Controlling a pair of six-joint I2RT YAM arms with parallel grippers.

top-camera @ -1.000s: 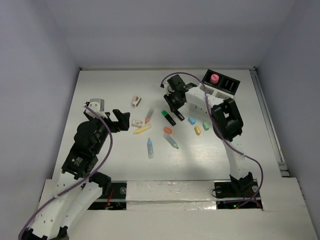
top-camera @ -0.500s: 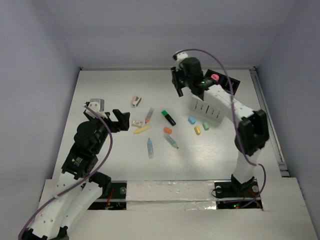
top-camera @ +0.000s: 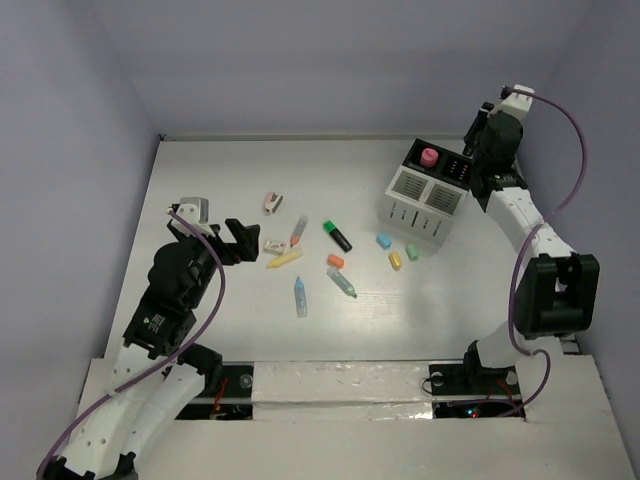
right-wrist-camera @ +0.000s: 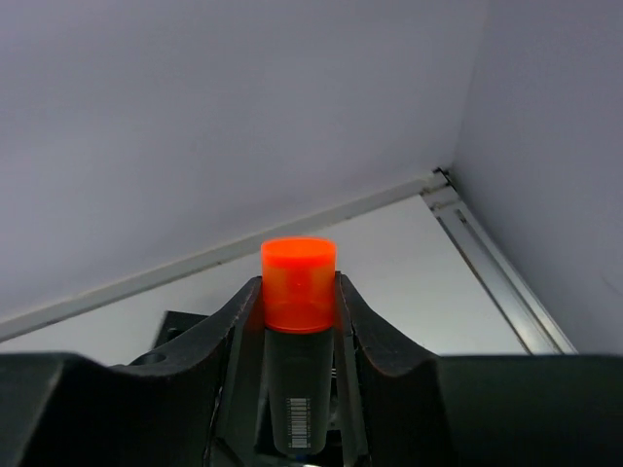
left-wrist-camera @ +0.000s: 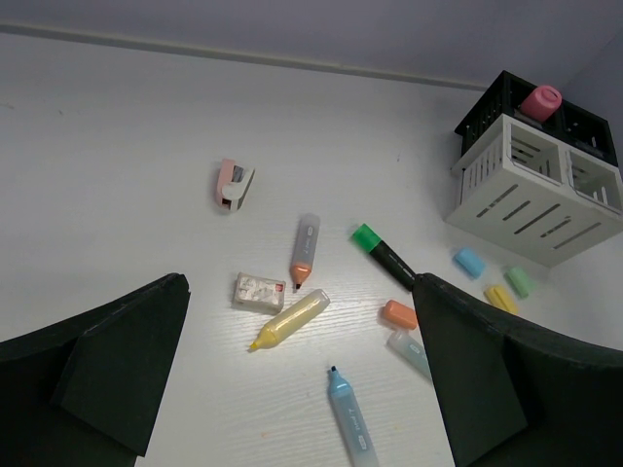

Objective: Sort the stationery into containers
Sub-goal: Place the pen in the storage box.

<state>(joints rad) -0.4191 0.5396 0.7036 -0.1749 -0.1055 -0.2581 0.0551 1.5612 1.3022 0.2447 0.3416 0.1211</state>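
The right tool (right-wrist-camera: 298, 304) was clenched on a black highlighter (right-wrist-camera: 296, 389) with an orange cap, held upright near the far right corner, by the black box (top-camera: 458, 168). A pink-capped bottle (top-camera: 428, 158) stood in that box, which adjoined the white slatted box (top-camera: 420, 205). The left tool (top-camera: 247, 241) hung released, jaws wide, above the surface (top-camera: 200, 180). Loose on it lay a green-capped highlighter (top-camera: 337, 235), a yellow pen (top-camera: 285, 259), a blue pen (top-camera: 300, 296) and small coloured chunks (top-camera: 396, 249).
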